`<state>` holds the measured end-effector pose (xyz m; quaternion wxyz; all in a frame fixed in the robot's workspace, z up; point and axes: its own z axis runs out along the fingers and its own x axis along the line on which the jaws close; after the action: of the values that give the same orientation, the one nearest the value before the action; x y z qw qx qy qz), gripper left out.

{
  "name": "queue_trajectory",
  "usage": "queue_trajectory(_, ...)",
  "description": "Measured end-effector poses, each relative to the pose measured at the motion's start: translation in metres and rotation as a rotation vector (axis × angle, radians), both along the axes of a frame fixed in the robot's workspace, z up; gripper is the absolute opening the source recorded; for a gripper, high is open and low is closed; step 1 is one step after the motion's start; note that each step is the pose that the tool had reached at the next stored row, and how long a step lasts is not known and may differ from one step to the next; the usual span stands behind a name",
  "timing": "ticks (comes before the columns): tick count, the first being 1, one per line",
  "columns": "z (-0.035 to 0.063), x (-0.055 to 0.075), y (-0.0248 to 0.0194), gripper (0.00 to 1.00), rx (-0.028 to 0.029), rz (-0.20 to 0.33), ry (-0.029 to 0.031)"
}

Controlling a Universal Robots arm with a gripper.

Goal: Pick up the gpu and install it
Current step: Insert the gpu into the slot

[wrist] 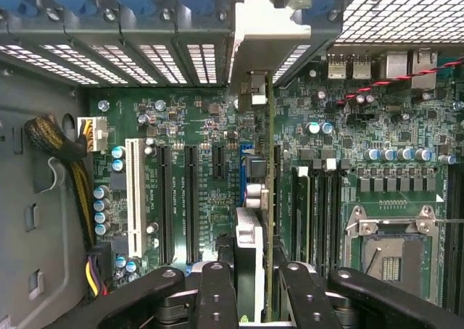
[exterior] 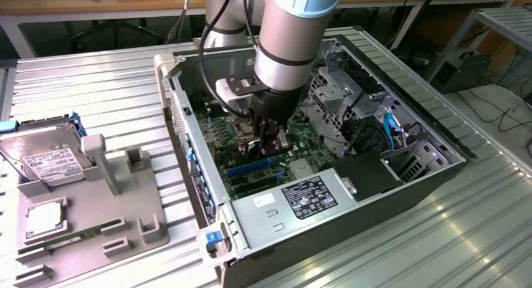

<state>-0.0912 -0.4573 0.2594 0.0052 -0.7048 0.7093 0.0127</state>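
The gpu (wrist: 249, 242) stands on edge between my gripper's fingers (wrist: 217, 293), its thin green board running straight away from the wrist camera over the motherboard (wrist: 203, 126). Its silvery bracket (wrist: 261, 32) reaches the slotted rear wall of the computer case (exterior: 191, 169). The card sits just over the expansion slots, beside a blue slot (wrist: 246, 169); I cannot tell whether it is seated. In the exterior view my gripper (exterior: 266, 138) is down inside the open case, shut on the gpu (exterior: 241, 148).
A grey fixture (exterior: 99, 207) at the exterior view's left holds a silver hard drive (exterior: 46, 157), a square chip (exterior: 46, 216) and a green memory stick (exterior: 75, 238). The power supply (exterior: 308, 197), drive cage (exterior: 332, 88) and cables (wrist: 58, 148) crowd the case. A CPU socket (wrist: 391, 256) lies nearby.
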Motion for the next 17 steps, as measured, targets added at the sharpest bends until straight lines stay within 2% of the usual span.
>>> queue_trajectory(9, -0.0040, -0.0017, -0.0015, 0.28, -0.0001, 0.000, 0.0000)
queue_trajectory(12, -0.0048, -0.0017, -0.0042, 0.28, 0.0000, 0.000, 0.0001)
queue_trajectory(17, -0.0057, -0.0045, -0.0044, 0.28, -0.0001, 0.000, 0.0000)
